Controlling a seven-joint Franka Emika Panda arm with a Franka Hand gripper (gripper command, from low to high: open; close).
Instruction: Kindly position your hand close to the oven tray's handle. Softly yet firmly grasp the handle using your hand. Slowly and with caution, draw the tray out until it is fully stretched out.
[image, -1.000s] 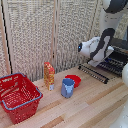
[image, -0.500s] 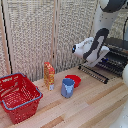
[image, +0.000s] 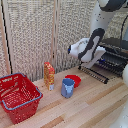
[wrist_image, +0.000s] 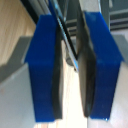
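Hand: the gripper (image: 89, 61) was seen at the end of the white arm, held low over the front of the oven tray at the exterior view's right; in the wrist view the gripper (wrist_image: 70, 70) was shown with its blue fingertips (wrist_image: 42, 70) drawn to a narrow gap.
Grip: a thin dark bar, taken to be the handle (wrist_image: 64, 35), was seen running between the two blue pads; whether the pads were pressed onto it could not be told from the blurred view.
Oven tray: the dark slatted rack (image: 95, 73) was seen projecting from the oven's front, tilted down toward the wooden table (image: 90, 107).
Oven: the black-and-silver body (image: 116, 52) was placed at the exterior view's right edge, behind the arm.
Red basket: the wire basket (image: 19, 96) was set on the table at the exterior view's left; nothing could be made out inside it.
Blue cup: the cup (image: 67, 87) was stood upright near the table's middle; its contents could not be seen.
Red bowl: the bowl (image: 74, 79) was placed just behind the cup, its inside unclear.
Carton: an orange box (image: 49, 75) was stood upright beside the cup.
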